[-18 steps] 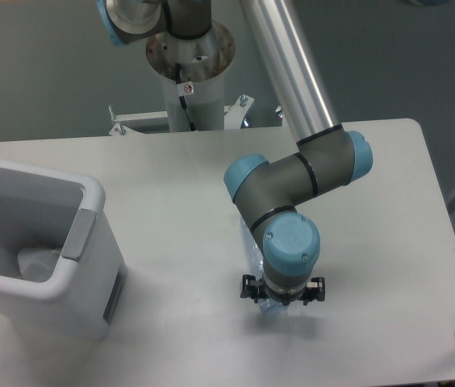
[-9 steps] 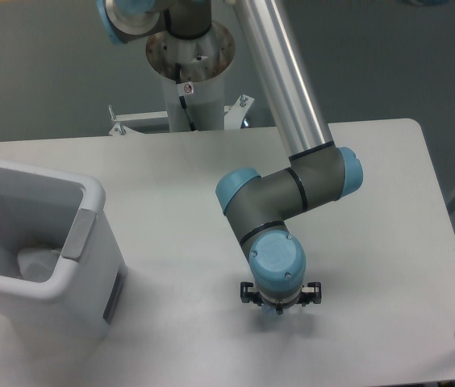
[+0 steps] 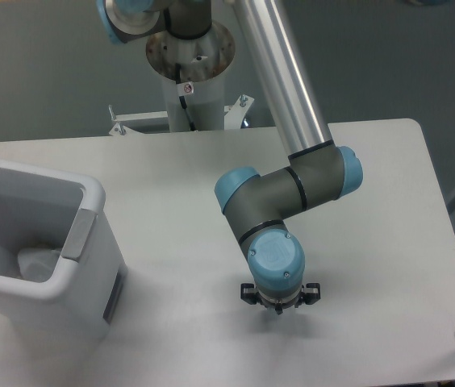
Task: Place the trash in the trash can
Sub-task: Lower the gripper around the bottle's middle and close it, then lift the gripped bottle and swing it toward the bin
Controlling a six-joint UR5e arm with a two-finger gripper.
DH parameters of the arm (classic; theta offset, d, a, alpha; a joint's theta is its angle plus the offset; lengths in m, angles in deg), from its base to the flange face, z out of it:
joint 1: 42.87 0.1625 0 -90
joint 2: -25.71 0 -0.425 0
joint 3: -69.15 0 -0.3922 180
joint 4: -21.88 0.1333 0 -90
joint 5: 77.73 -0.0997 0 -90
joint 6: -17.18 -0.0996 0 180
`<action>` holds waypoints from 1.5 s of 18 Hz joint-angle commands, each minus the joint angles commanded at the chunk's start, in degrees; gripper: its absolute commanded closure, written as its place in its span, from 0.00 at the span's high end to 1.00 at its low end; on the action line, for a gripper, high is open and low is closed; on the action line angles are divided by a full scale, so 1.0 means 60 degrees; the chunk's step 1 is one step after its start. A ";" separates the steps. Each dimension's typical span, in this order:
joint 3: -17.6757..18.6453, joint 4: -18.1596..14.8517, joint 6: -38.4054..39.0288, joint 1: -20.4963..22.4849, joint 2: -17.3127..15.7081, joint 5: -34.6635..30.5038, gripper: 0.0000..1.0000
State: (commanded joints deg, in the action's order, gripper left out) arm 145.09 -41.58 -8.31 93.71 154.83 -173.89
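white trash (image 3: 38, 262) is lying in the trash can (image 3: 90, 211) at the table's (image 3: 171, 169) left edge, while the gripper (image 3: 278, 307), its grasp hidden, is hovering near the front edge.

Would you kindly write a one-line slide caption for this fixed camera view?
UR5e gripper pointing down at the table, its wrist hiding whatever lies beneath; white trash can at left already holds white trash.

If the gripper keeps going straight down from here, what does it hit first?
Likely the bottle. The gripper points straight down, low over the table, and the wrist hides whatever lies right beneath, so the bottle could be there unseen.
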 joint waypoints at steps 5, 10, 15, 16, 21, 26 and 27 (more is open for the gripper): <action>-0.0118 0.0015 -0.0030 0.0292 -0.0688 0.1287 0.58; -0.0176 0.0058 -0.0073 0.0585 -0.1304 0.2417 0.55; -0.0614 0.0088 0.0014 0.0688 -0.1538 0.3178 0.55; -0.0717 0.0088 0.0014 0.0688 -0.1626 0.3485 0.55; -0.1070 0.0117 0.0438 0.0674 -0.2212 0.5228 0.55; -0.1070 0.0132 0.0513 0.0615 -0.2798 0.6444 0.55; -0.1070 0.0132 0.0556 0.0601 -0.2929 0.6693 0.55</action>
State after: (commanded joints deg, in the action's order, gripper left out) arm 138.68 -40.79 -4.97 97.32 137.25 -133.73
